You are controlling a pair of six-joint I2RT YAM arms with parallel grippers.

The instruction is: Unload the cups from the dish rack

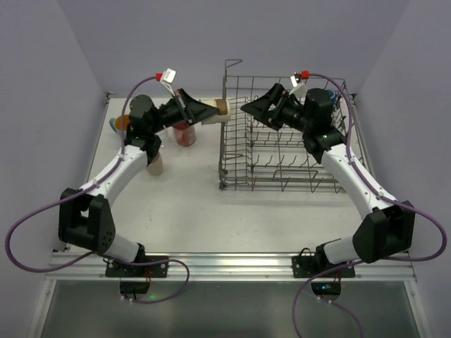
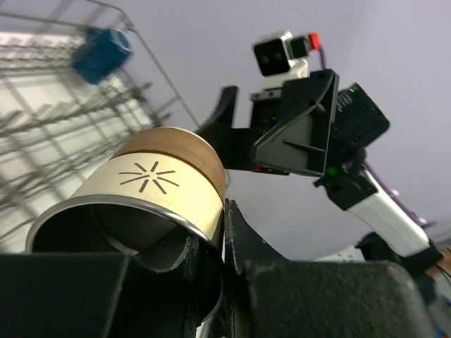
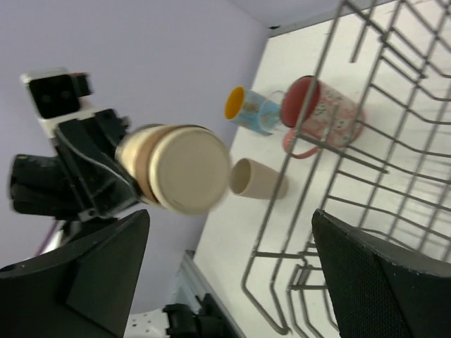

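Progress of cup unloading: four cups out, one in transit, at least one yet to come.
Left gripper (image 1: 210, 110) is clamped on the rim of a beige cup (image 1: 223, 107), held on its side in the air just outside the left wall of the dish rack (image 1: 282, 184), by its far left corner. Right gripper (image 1: 248, 108), jaws wide and holding nothing, faces the cup's base from above the rack, close but apart. On the table (image 1: 197, 211), left of the rack, rest a light blue mug (image 3: 255, 111) towards the far left corner, a clear glass beside it, a pink-red cup (image 3: 324, 105) near the far edge and a second beige cup (image 3: 257, 178) nearer the left edge. A dark blue mug (image 2: 102, 51) sits in the rack's far right corner, judged the next to go.
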